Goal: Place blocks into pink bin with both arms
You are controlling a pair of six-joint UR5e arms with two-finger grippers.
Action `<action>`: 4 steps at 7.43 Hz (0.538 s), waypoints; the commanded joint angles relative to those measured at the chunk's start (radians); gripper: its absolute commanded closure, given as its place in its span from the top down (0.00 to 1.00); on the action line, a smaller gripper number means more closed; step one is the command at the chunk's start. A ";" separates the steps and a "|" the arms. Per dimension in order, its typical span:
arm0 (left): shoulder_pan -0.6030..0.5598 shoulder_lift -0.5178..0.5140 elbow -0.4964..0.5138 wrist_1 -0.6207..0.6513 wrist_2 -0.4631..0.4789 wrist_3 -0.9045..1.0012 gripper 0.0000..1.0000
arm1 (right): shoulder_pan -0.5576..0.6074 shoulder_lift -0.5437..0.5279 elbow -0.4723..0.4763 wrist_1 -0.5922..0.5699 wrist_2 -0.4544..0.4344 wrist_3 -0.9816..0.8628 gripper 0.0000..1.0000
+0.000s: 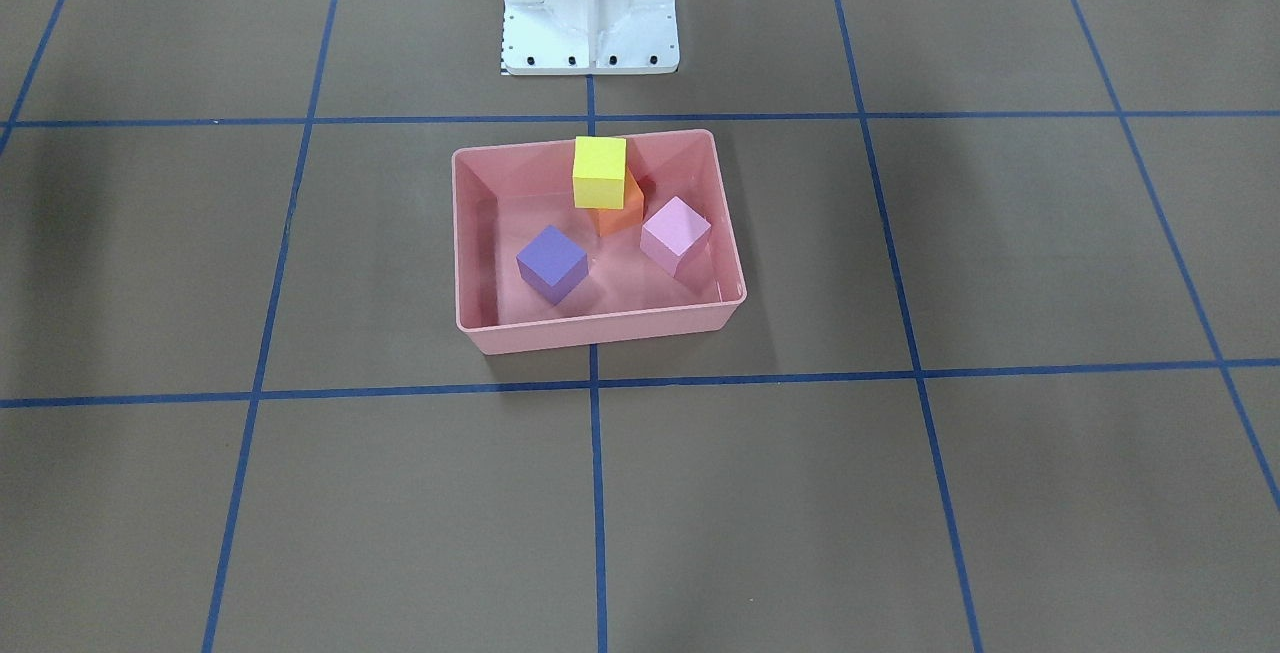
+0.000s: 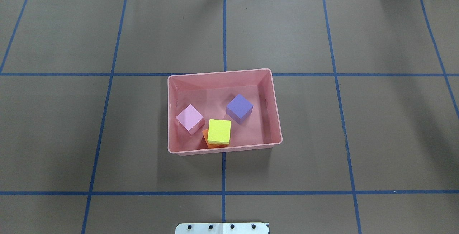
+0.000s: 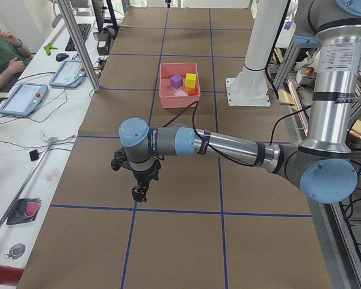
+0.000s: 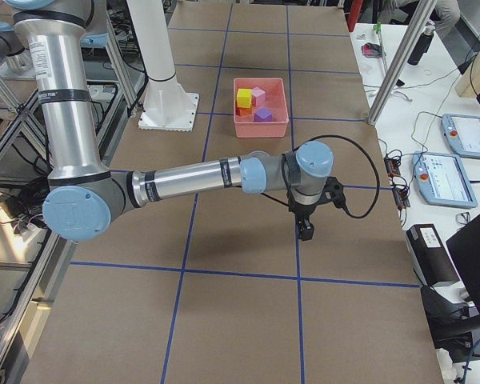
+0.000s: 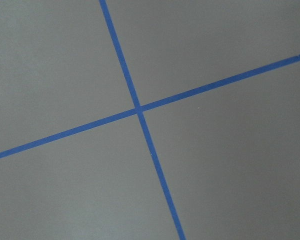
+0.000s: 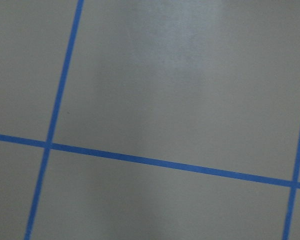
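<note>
The pink bin [image 2: 276, 119] stands at the table's middle; it also shows in the front view [image 1: 470, 233]. Inside it lie the purple block [image 2: 239, 108], the light pink block [image 2: 190, 118] and the yellow block [image 2: 219, 132], which rests on the orange block [image 2: 205, 135]. In the front view the yellow block [image 1: 599, 171] sits on the orange one [image 1: 618, 216], with purple [image 1: 551, 262] and light pink [image 1: 675, 233] beside. My left gripper [image 3: 138, 194] shows only in the left side view, my right gripper [image 4: 306, 232] in the right side view and at the very top edge of the left one. Both hang far from the bin; I cannot tell if they are open.
The white base stand [image 1: 590, 8] is at the robot's side of the table. Blue tape lines [image 2: 224, 29] grid the brown surface. Operator benches with tablets [image 4: 468, 136] flank the far edge. A person [image 3: 0, 57] sits at the bench.
</note>
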 commanded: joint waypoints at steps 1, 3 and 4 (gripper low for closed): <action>-0.023 0.011 0.048 -0.026 0.002 -0.020 1.00 | 0.105 -0.069 -0.052 0.000 0.015 -0.086 1.00; -0.020 0.046 0.053 -0.134 0.000 -0.138 1.00 | 0.136 -0.098 -0.052 0.000 0.015 -0.086 1.00; -0.021 0.048 0.037 -0.136 -0.002 -0.188 1.00 | 0.150 -0.117 -0.052 0.000 0.017 -0.086 1.00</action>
